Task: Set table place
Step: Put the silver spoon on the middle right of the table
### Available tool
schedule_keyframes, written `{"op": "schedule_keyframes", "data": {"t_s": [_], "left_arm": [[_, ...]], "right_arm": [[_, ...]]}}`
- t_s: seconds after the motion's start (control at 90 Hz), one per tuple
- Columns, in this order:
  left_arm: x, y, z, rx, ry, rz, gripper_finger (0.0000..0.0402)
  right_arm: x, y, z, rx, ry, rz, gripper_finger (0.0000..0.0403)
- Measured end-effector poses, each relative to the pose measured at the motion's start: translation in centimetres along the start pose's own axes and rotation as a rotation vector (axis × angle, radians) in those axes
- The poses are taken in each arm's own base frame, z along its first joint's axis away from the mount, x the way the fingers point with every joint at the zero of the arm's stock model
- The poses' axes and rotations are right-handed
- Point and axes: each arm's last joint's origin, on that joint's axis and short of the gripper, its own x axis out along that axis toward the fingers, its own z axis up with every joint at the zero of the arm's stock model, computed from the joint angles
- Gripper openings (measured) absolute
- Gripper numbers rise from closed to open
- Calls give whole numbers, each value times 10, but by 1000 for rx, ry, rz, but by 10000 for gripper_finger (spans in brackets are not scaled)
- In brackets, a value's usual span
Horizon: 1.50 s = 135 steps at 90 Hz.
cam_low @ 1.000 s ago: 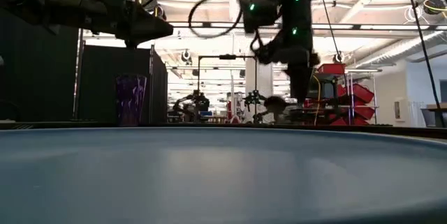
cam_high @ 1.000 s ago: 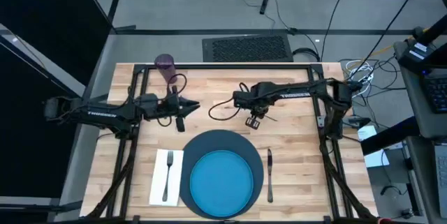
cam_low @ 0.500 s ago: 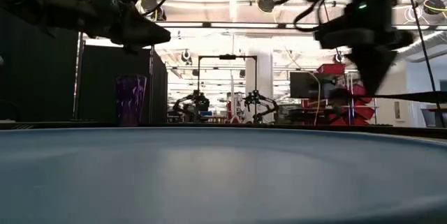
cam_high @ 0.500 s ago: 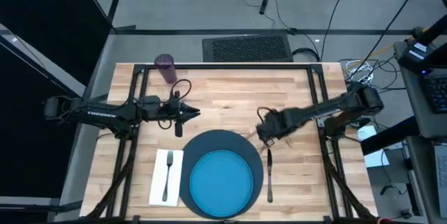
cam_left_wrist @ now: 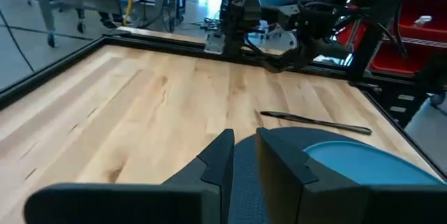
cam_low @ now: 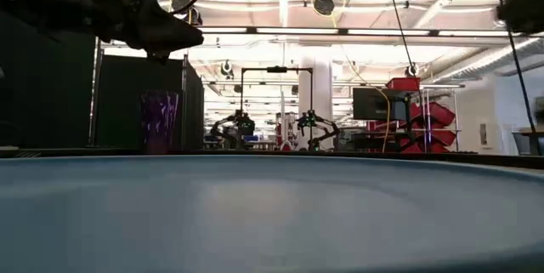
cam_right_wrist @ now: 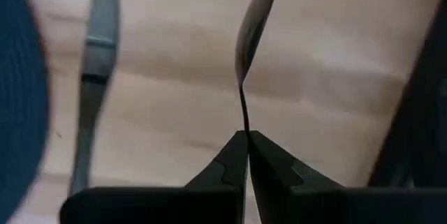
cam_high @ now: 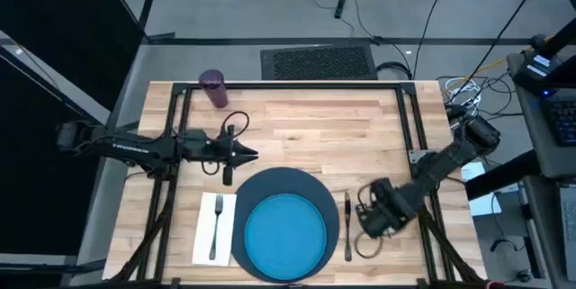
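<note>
Two claws are seen over the tabletop. A spoon is pinched by its thin handle between the closed fingers of the right claw, its bowl hanging ahead; the knife lies just beside it, with the mat beyond that. The left claw is held narrow, nearly closed and empty, its tips just beside the mat's far rim. The plate sits on the mat; fork and napkin lie near the left claw, the cup well apart.
</note>
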Motion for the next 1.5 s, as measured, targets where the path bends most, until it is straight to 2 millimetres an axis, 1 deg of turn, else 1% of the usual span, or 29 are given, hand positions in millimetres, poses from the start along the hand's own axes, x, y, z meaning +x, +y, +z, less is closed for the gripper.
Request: {"op": "schedule_keyframes", "data": {"t_s": [0.1, 0.267, 0.444, 0.567, 0.7, 0.933, 1.1, 1.233, 1.356, 1.5], "left_arm": [[0, -2, 0, 1, 1, -11, 47], [0, -5, -1, 4, 3, -25, 47], [0, -5, -1, 4, 3, -27, 47], [0, -5, 0, 4, 2, -27, 47], [0, -5, 0, 4, 2, -27, 47], [0, -5, 0, 5, 2, -27, 47], [0, -5, 0, 5, 2, -27, 47], [0, -5, -1, 5, 3, -27, 47], [0, -5, -1, 5, 3, -26, 47], [0, -5, -1, 5, 3, -26, 47]], "right_arm": [[4, 1, -5, 14, 50, -41, 0], [19, 21, -14, 19, 61, -36, 0], [33, 33, -23, 23, 70, -127, 0], [42, 37, -23, 33, 58, -155, 0], [49, 46, -21, 50, 64, -136, 0], [56, 52, -21, 40, 71, -119, 0], [56, 56, -22, 22, 56, -60, 0], [56, 57, -21, 24, 51, -53, 2], [56, 58, -21, 24, 50, -49, 18], [56, 58, -21, 34, 50, -45, 53]]}}
